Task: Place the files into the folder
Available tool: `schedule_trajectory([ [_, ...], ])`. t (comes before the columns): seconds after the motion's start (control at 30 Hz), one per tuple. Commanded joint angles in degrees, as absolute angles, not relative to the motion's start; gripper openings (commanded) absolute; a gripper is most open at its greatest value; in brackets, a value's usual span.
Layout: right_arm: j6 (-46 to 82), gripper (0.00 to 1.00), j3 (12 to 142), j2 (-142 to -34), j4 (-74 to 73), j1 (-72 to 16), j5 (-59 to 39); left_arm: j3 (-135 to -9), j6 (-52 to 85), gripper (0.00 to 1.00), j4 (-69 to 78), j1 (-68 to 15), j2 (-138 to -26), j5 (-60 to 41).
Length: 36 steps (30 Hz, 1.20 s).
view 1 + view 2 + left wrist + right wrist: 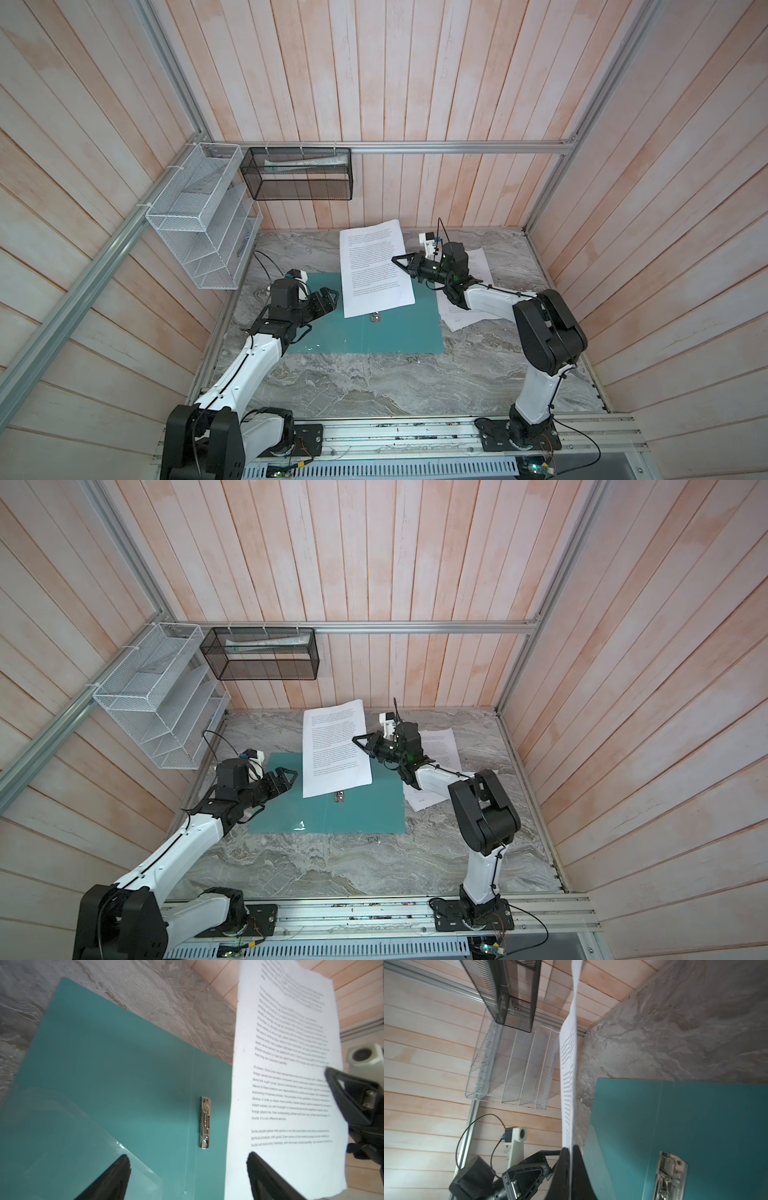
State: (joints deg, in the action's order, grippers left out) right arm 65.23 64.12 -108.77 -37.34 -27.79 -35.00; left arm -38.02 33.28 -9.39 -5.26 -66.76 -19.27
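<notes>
The teal folder (365,332) (328,812) lies open and flat on the table, its silver clip (375,318) (205,1124) at the spine. My right gripper (395,258) (570,1147) is shut on the right edge of one printed sheet (374,270) (334,750) (291,1084). That sheet hangs tilted over the folder's far middle. My left gripper (332,293) (188,1155) is open above the folder's left half, beside the sheet's lower left corner, with nothing between its fingers. More files (478,266) (440,746) lie on the table under the right arm, partly hidden.
A white wire rack (199,220) hangs on the left wall. A black mesh basket (299,174) with rolled paper hangs on the back wall. Wooden walls close in three sides of the marble table (374,386). A clear pocket (62,1136) covers the folder's left inner flap.
</notes>
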Motion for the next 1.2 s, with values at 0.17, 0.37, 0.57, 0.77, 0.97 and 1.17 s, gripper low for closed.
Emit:
schedule_trajectory([
  [0.17,57.7,0.0,70.4,-116.5,-31.2,-31.5,-24.0,-35.9,34.3,0.91,-6.1,6.4,-73.2,-21.3],
  [0.37,54.7,0.0,68.4,-116.8,-32.8,-32.6,-18.6,-35.7,32.7,0.91,-4.8,8.2,-79.0,-19.0],
  [0.57,48.9,0.0,64.9,-115.1,-34.8,-34.1,-12.7,-34.8,32.7,0.91,-5.0,8.3,-84.1,-15.8],
  [0.77,45.8,0.0,64.3,-115.0,-35.6,-35.3,-11.1,-33.3,33.0,0.91,-5.6,8.3,-83.9,-13.4],
  [0.97,45.0,0.0,64.0,-116.4,-38.4,-35.9,-11.7,-33.3,31.3,0.92,-8.4,8.6,-81.3,-9.1],
  [1.17,44.0,0.0,65.1,-117.7,-37.8,-36.5,-11.7,-32.6,30.5,0.92,-8.2,8.7,-80.7,-9.0],
])
